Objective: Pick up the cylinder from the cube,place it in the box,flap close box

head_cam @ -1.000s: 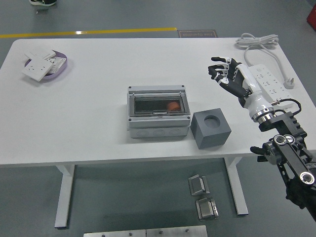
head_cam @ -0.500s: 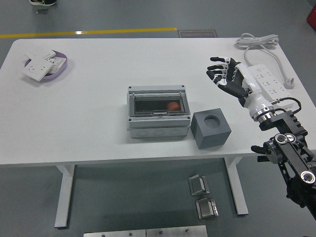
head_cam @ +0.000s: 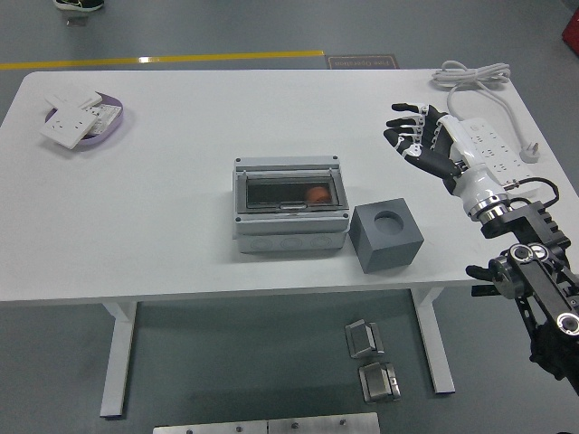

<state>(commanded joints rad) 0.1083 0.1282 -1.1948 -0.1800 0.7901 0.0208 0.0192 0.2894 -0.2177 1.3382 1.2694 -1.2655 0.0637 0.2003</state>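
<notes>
We see the right hand [head_cam: 418,136] with fingers spread, holding nothing, well right of the box [head_cam: 289,206], flap down, orange cylinder [head_cam: 317,193] inside, grey cube [head_cam: 387,237] just beside it

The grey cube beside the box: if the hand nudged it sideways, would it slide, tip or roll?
The grey cube would probably slide rather than roll: its faces are flat and it sits squarely on the white table. Tipping seems unlikely, since it looks as wide as tall. The round hole on top suggests slightly less weight.

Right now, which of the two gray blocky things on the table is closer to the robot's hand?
The dark gray cube with the round hole, right of the lidded box, is nearer the right hand.
</notes>
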